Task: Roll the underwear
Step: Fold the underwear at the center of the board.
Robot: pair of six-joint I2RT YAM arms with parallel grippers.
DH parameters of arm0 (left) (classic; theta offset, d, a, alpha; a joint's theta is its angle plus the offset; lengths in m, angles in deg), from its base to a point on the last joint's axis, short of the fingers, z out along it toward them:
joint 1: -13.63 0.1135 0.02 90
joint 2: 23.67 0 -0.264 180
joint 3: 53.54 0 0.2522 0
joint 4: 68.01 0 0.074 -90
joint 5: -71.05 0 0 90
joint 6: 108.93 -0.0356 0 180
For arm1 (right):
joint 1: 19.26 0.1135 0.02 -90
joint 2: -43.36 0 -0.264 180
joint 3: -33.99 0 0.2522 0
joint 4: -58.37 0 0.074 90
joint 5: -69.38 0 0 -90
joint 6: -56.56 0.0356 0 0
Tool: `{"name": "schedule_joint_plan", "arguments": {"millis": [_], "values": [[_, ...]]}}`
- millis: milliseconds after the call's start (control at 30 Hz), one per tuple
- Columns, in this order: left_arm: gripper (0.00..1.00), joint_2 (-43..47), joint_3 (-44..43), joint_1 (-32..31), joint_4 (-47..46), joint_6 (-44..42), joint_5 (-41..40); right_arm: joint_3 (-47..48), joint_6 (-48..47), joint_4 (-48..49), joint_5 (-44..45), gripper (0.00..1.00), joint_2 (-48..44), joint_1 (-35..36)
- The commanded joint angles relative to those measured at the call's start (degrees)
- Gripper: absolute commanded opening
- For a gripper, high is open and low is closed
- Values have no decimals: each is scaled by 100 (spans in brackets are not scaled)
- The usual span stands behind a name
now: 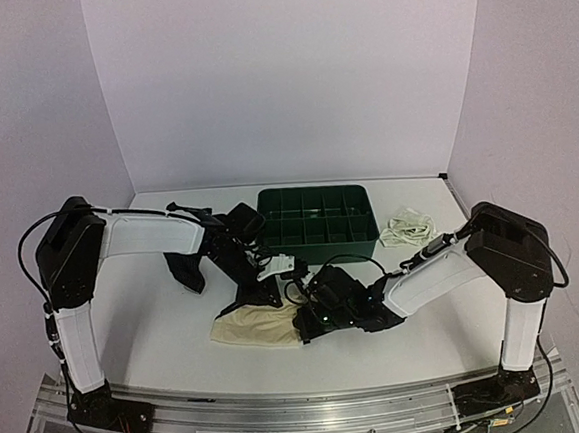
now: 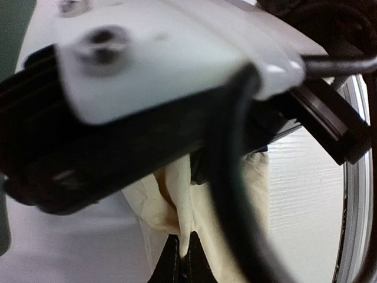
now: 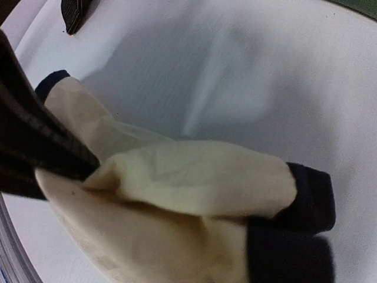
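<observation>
We take the green divided tray as our landmark. The cream underwear with black edge trim lies on the white table on the near side of the tray, toward the arm bases and slightly left of the tray's middle. It is spread flat at its left end and bunched up at its right end.

Both arms reach in over the table on the near side of the tray. The left gripper sits just before the tray's left front corner. Its fingertips are closed to a sliver and pinch a raised fold of the cream cloth. A white and black housing with a cable, too close to be sharp, blocks much of the left wrist view.

The right gripper is farther from the tray, at the garment's right end. Its dark fingers are pressed together on a gathered edge of the cream fabric, and the black trim lies folded beside it.

The plain black underwear lies left of the tray, partly under the left arm. The small white underwear lies crumpled just right of the tray.
</observation>
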Motion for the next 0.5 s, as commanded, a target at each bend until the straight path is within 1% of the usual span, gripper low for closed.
{"name": "schedule_joint_plan", "arguments": {"millis": [0,200,333,467], "values": [[0,393,338,-100,-112,-282,-142,172,254,-175,-52,0,-48,22],[0,496,604,-122,-530,-216,-536,113,605,-181,-14,0,-202,22],[0,799,1062,-129,-841,-326,-638,-54,639,-188,0,0,-469,20],[0,1006,1638,-195,-1206,-530,-721,-35,578,-188,-122,0,-473,-2]]}}
